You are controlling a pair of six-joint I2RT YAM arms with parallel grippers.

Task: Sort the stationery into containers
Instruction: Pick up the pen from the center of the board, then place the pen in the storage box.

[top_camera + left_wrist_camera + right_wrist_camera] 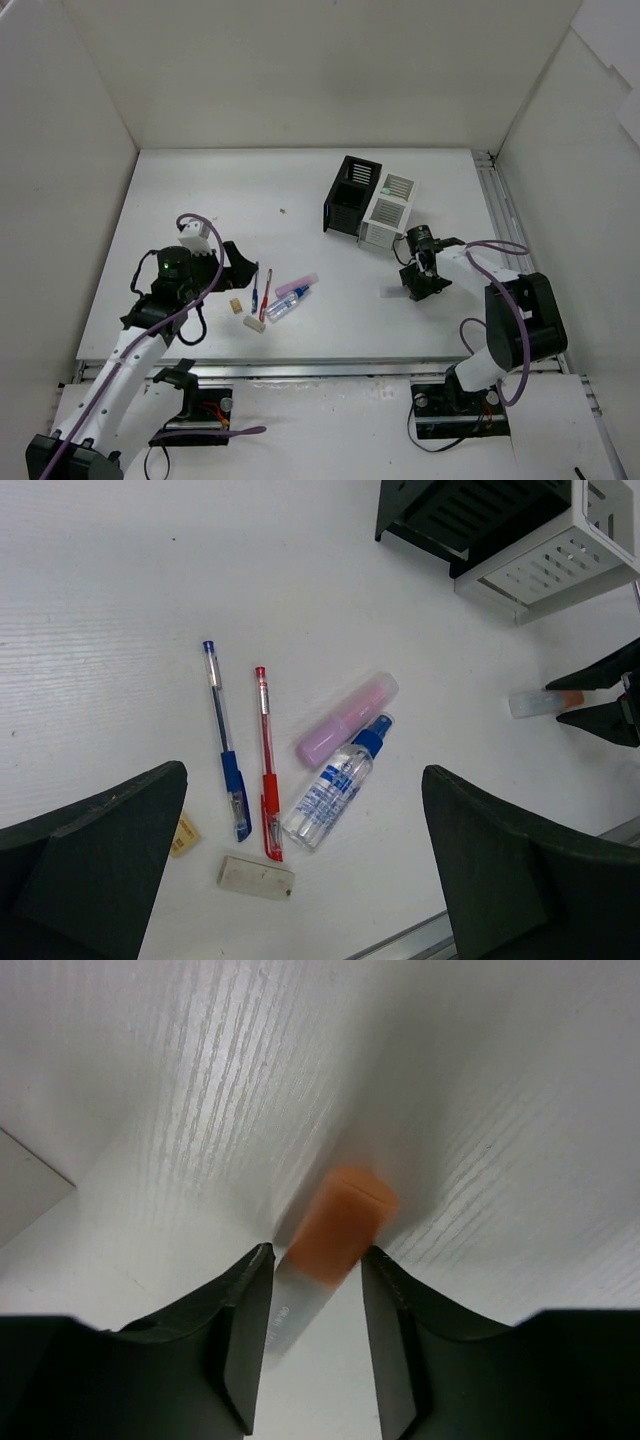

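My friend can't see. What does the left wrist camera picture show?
A blue pen, a red pen, a pink marker and a spray bottle lie side by side on a white table, between the open fingers of the left gripper. A white eraser lies nearby.

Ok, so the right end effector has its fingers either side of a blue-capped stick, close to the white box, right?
Not quite. The cap is orange, not blue: the right wrist view shows the orange-capped stick between the fingers of the right end effector. The rest holds: it sits close to the white box.
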